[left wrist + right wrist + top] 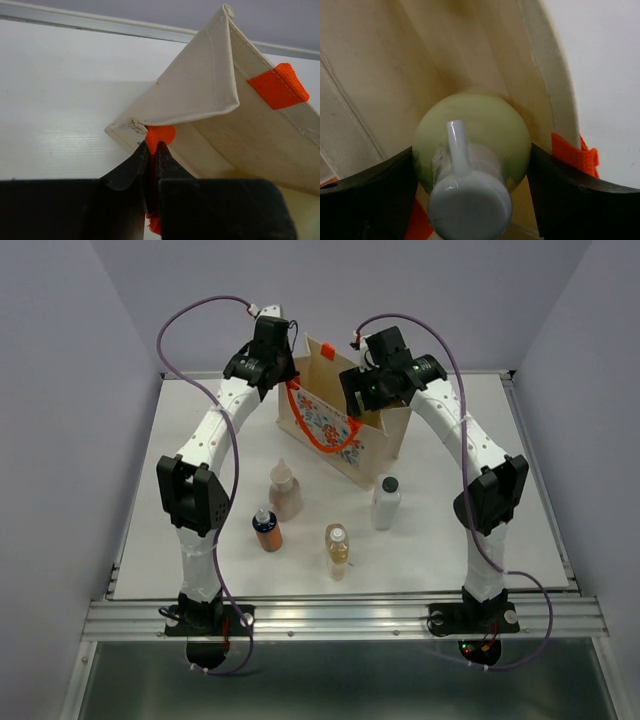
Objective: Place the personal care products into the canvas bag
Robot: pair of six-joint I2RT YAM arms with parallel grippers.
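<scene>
At the bag point(385, 438) rim, left jaws pinch its orange strap point(160, 136) — right jaws clasp the yellow-green bottle point(475, 135).

White left arm point(207, 440) and right arm point(470, 435), black joint housings. Thin purple cables point(175, 325) loop off both. Left gripper point(152, 146) plain black.

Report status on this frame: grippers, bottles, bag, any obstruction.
Left gripper shut on orange handle at canvas bag rim. Right gripper shut on round green bottle, in bag mouth. Peach bottle, orange-brown bottle, amber bottle, white bottle on table. Nothing blocking.
</scene>
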